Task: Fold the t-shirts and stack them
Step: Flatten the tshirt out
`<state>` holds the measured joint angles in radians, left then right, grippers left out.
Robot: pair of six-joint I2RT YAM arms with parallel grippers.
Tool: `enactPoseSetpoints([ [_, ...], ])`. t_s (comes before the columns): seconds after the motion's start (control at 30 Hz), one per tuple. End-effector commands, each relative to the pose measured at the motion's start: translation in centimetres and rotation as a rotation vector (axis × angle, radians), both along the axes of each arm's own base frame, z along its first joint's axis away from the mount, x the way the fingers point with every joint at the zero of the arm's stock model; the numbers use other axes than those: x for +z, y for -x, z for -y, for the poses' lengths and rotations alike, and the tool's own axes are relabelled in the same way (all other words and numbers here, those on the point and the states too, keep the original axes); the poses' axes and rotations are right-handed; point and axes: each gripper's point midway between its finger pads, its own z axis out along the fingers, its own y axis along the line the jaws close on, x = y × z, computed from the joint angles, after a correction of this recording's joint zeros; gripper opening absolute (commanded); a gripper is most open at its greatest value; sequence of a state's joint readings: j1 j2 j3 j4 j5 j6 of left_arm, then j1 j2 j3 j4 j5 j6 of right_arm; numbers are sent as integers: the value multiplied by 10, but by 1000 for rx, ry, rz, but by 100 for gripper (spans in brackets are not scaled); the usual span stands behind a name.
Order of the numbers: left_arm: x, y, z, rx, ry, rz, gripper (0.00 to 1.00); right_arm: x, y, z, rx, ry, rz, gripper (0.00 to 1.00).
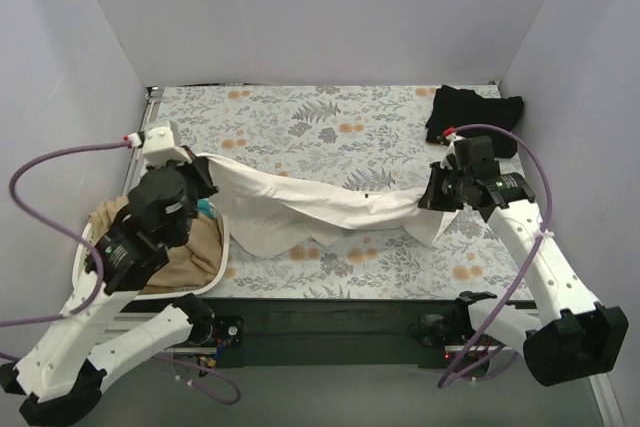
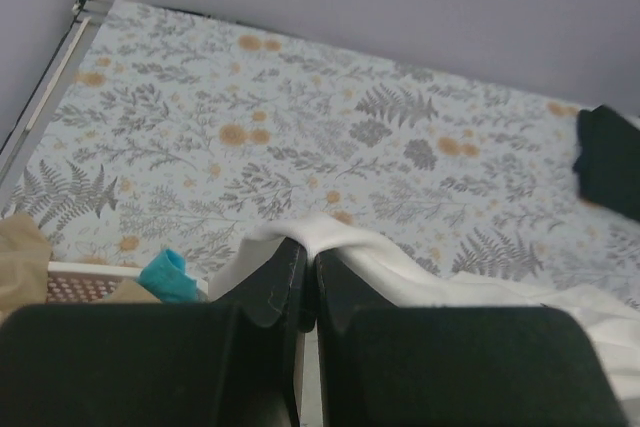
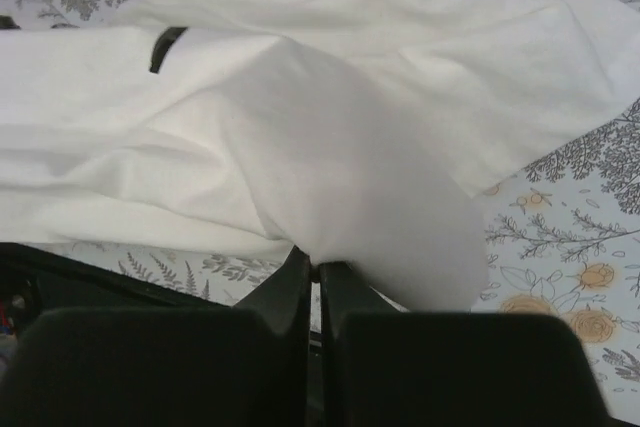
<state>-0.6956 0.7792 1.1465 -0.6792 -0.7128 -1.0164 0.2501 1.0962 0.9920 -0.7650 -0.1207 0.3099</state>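
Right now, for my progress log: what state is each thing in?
left claw: shut on white t-shirt
right claw: shut on white t-shirt
white t-shirt: unfolded, stretched between both claws
black t-shirt: lying heaped at far right corner
tan t-shirt: crumpled in basket

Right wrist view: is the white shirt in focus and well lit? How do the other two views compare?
Right wrist view: the white t-shirt is soft-focused, bright with little detail at the top, grey-shaded near the right pincer. Left wrist view: the left pincer is dark and blurred, the floral table sharper. Top view: even, diffuse light, only faint shadows.
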Motion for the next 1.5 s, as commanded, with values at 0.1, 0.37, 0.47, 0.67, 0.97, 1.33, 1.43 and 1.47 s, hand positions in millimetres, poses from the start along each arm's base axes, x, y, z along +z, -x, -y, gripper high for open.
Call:
enactPoseSetpoints([
  [0.1, 39, 31, -29, -6, 59, 132, 0, 4, 73, -1, 81, -41, -192, 1],
  [0.37, 27, 35, -16, -94, 31, 95, 0, -12, 105, -2, 208, -38, -349, 1],
  [0.47, -4, 13, 7, -120, -33, -1, 0, -38, 82, -9, 244, -27, -412, 4],
  [0.67, -80, -59, 49, -147, -182, -218, 0, -65, -17, -47, 276, -159, -472, 4],
  [0.97, -133, -136, 16, -97, 18, -455, 0, -30, -150, -80, 173, -383, -306, 43],
  [1.33, -142, -132, 2, -82, 23, -467, 0, -4, -135, -55, 125, -328, -47, 52],
  [1.43, -139, -127, 2, -87, 29, -459, 0, -30, -101, -51, 143, -185, -49, 52],
  [1.47, -140, -126, 2, -89, 30, -460, 0, -32, -94, -48, 134, -132, -33, 52],
])
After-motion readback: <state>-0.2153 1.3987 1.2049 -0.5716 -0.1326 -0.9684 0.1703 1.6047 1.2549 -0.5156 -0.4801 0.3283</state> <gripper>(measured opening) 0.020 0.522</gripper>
